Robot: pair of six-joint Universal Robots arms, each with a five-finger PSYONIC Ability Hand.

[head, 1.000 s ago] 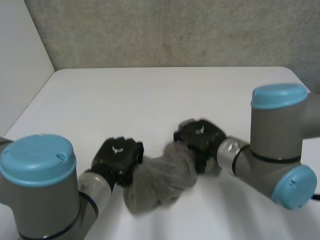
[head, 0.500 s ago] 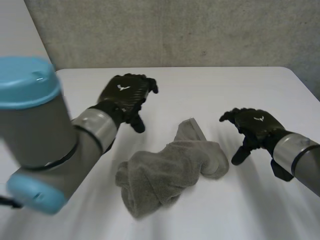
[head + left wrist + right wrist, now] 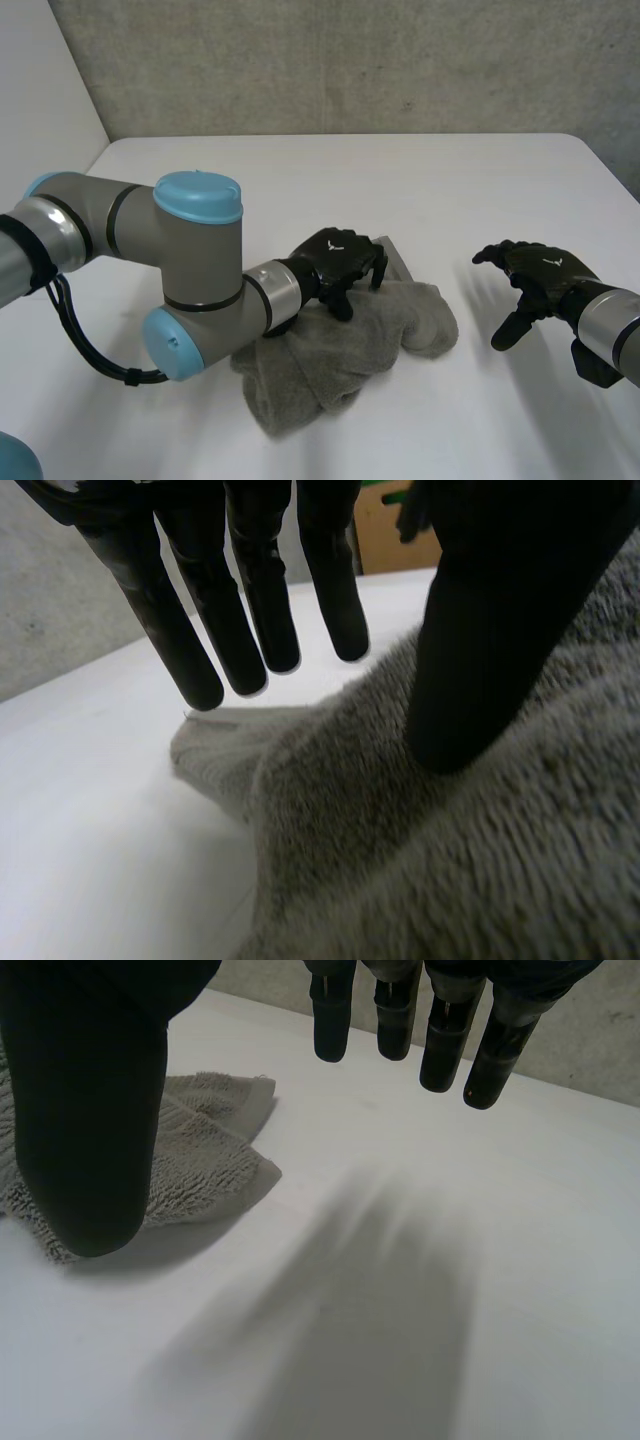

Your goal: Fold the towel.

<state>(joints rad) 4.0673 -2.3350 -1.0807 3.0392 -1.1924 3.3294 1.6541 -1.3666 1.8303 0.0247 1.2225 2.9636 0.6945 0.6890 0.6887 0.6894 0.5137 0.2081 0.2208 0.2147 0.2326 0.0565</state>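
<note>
A grey towel (image 3: 335,355) lies crumpled in a heap on the white table (image 3: 300,180), with one corner (image 3: 215,740) sticking out at the far side. My left hand (image 3: 335,262) is on the heap's far part. In the left wrist view its fingers (image 3: 250,610) are straight above that corner and its thumb (image 3: 480,630) rests on the towel (image 3: 450,860), gripping nothing. My right hand (image 3: 540,272) hovers over bare table to the right of the towel, fingers (image 3: 440,1030) spread straight. A towel edge (image 3: 200,1160) lies beside its thumb (image 3: 90,1110).
A grey wall (image 3: 350,60) runs behind the table's far edge. My left arm (image 3: 195,270) reaches across the table's left side, its elbow just left of the towel.
Both hands let go of the bunched towel and lifted apart. The left hand has since come back down onto the towel's far part, and the right hand has drifted further right.
</note>
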